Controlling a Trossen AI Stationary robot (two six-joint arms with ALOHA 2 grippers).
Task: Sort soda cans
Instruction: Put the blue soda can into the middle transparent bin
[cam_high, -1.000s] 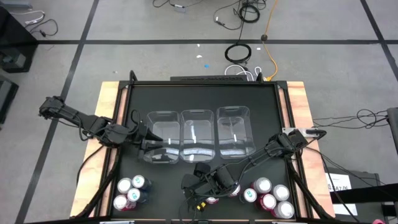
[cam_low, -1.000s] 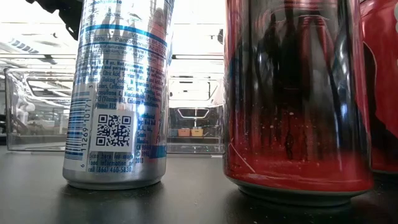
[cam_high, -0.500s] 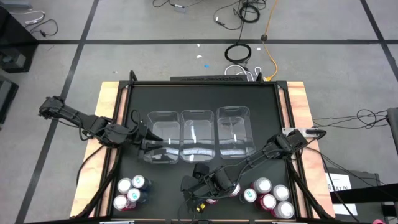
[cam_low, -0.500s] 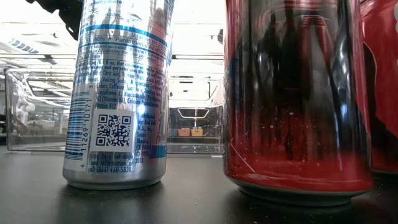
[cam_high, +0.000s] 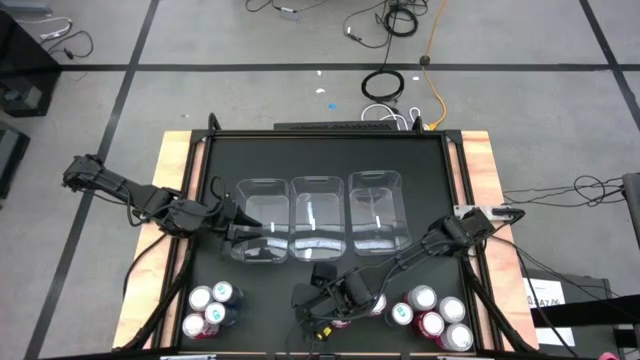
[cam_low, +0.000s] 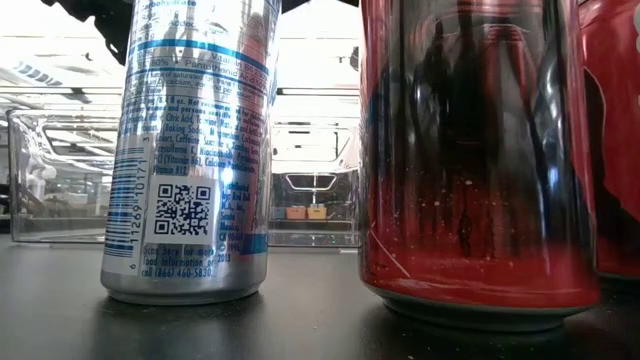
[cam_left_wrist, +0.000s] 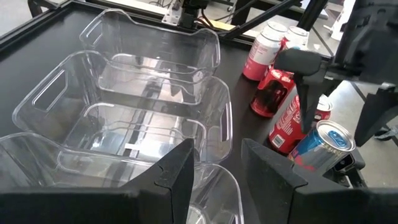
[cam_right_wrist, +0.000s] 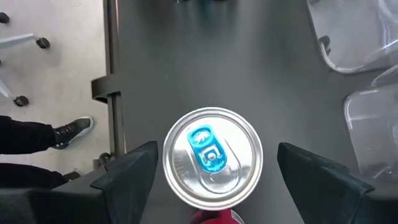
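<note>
A silver and blue soda can (cam_right_wrist: 211, 155) stands upright on the black table near its front edge; it also shows in the low view (cam_low: 190, 150) and the left wrist view (cam_left_wrist: 326, 142). My right gripper (cam_right_wrist: 216, 158) is open above it, pointing down, with one finger on either side of the can's top and a small gap at each side. Red cans (cam_low: 470, 150) stand right beside it. My left gripper (cam_left_wrist: 217, 165) is open and empty over the leftmost clear bin (cam_high: 262, 190).
Three clear bins (cam_high: 318, 185) stand side by side mid-table. A group of cans (cam_high: 208, 305) stands at the near left and another (cam_high: 432, 315) at the near right. Beyond the table's front edge a person's shoe (cam_right_wrist: 68, 134) shows on the floor.
My right gripper has come down a little over the silver and blue can; more of its dark body shows at the top of the low view. The cans have stayed where they were.
</note>
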